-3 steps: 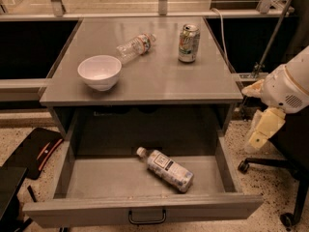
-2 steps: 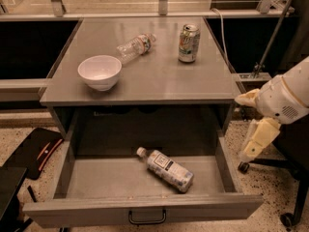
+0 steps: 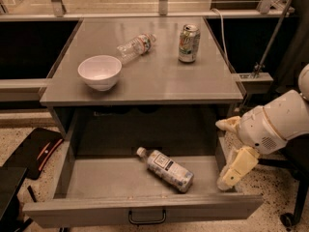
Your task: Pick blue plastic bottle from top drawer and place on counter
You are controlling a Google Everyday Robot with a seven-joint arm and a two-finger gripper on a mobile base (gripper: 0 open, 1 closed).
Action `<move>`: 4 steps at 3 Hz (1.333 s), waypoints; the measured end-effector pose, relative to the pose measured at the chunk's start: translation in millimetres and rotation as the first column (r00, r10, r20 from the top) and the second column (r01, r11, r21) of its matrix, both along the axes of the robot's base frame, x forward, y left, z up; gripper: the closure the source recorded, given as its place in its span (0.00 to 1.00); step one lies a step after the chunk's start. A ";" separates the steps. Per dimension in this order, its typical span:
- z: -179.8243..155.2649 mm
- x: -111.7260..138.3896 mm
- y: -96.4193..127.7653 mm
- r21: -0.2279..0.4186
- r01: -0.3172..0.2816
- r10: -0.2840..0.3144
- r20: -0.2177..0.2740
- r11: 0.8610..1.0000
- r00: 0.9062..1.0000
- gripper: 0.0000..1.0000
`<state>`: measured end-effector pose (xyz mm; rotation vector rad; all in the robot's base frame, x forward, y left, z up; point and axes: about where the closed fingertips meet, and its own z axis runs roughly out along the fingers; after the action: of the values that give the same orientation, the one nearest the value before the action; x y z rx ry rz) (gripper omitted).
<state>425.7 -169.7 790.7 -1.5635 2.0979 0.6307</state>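
The blue plastic bottle (image 3: 167, 169) lies on its side in the open top drawer (image 3: 96, 180), white cap pointing to the back left, dark square label up. My gripper (image 3: 222, 153) hangs at the drawer's right wall, to the right of the bottle and apart from it. Its two pale fingers are spread wide with nothing between them. The counter (image 3: 154, 76) is the grey cabinet top above the drawer.
On the counter stand a white bowl (image 3: 100, 71), a clear crinkled bottle (image 3: 135, 46) lying down, and a soda can (image 3: 189, 43). A black handle (image 3: 147, 219) is on the drawer front. A black chair (image 3: 29, 153) sits at the right.
My gripper has moved down and to the left, from beside the cabinet to the drawer's right wall. The bottle has not moved.
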 end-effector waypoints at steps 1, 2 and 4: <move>0.0 0.0 0.0 0.000 0.000 0.000 0.000 1.000 1.000 0.00; -2.4 7.1 10.6 0.007 0.039 -0.040 0.045 0.999 0.998 0.00; -13.3 16.6 67.7 0.039 0.128 -0.132 0.125 0.991 0.983 0.00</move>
<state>442.3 -102.0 777.4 -1.3986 2.0646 0.5019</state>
